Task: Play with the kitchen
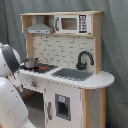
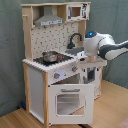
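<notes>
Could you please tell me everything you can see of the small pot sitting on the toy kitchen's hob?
The pot is small, round and shiny, metal by its look, with no lid on top. It stands upright on the black hob, on the burner farther from the grey sink, below the hood. In the first exterior view it shows at. Only the hob touches it; the robot arm is apart from it.
</notes>
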Action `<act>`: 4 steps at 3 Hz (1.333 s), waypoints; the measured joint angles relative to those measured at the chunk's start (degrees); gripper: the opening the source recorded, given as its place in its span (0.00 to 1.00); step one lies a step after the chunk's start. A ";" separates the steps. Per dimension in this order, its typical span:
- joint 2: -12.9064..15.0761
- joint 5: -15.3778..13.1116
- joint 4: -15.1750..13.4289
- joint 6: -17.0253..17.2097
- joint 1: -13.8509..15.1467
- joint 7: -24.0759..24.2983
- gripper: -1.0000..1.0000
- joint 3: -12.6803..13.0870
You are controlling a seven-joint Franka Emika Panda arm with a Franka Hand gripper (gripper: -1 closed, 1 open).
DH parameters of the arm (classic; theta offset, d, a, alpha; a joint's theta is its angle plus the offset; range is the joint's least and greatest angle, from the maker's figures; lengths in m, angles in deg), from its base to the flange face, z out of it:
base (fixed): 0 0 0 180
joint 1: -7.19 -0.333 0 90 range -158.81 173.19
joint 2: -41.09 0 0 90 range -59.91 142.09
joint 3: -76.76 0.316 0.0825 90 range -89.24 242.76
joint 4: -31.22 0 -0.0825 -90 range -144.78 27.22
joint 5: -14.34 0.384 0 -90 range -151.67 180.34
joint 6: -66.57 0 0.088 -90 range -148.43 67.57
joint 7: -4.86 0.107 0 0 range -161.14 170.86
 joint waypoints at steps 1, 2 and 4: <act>3.59 -0.70 -2.79 -4.78 0.26 -1.37 1.00 0.21; 6.65 -2.19 -5.70 -9.52 0.51 -1.99 1.00 0.23; 8.87 -3.52 -7.12 -12.50 0.65 -2.24 0.00 0.23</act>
